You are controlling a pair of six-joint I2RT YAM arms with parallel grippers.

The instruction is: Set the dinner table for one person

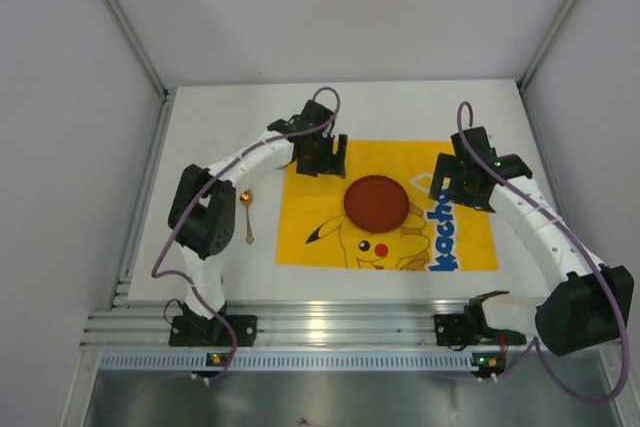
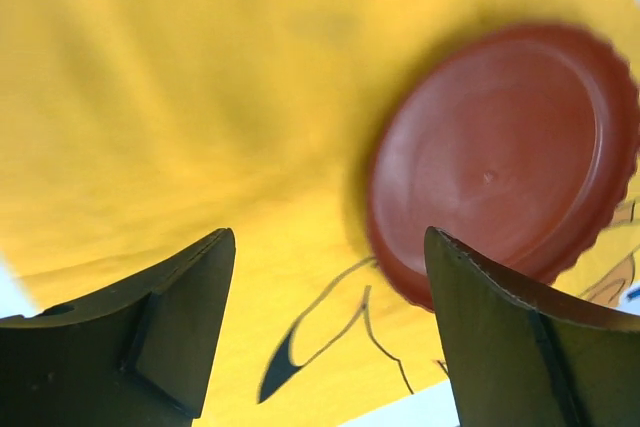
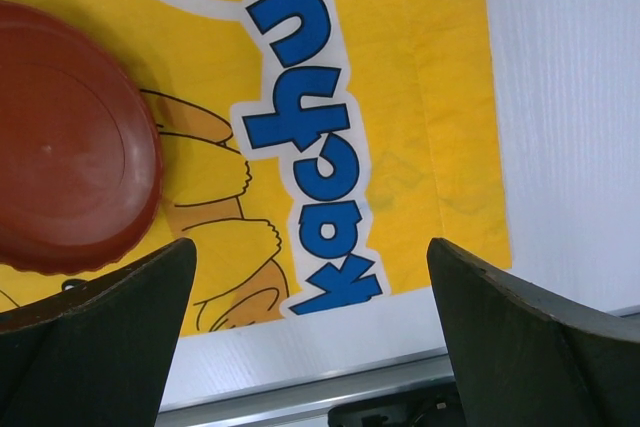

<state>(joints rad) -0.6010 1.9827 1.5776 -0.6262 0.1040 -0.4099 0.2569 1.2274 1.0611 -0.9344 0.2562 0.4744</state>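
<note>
Grippers on both arms stand wide open and hold nothing. The left gripper [image 1: 322, 155] [image 2: 328, 239] hangs over the far left part of the yellow Pikachu mat [image 1: 300, 197] [image 2: 150, 97]. Its two dark fingers [image 2: 180, 327] are well apart, with yellow cloth and the plate's rim showing in the gap. Just to its right, near but apart from it, lies a round red-brown plate [image 1: 376, 203] [image 2: 500, 162] with a scalloped rim. The plate rests flat on the middle of the mat, over the printed figure.

The right gripper [image 1: 462, 185] [image 3: 311, 247] hangs over the right part of the mat [image 3: 430, 97], on the other side of the plate [image 3: 70, 147]. Its fingers [image 3: 520, 337] are equally spread. Between them its wrist view shows the blue "kachu" lettering [image 3: 310, 147] [image 1: 445, 237] and the mat's near right corner, with nothing gripped or touched.

The mat lies spread on the dinner table [image 1: 400, 112] [image 3: 560, 97], whose white top shows bare beyond the mat's edges on all sides. Left of the mat, directly on the white surface, lies a gold spoon [image 1: 246, 215], its bowl toward the far side, just beside the left arm's elbow. Silver aluminium rails [image 1: 330, 322] run along the table's near edge, where both arm bases are bolted.
</note>
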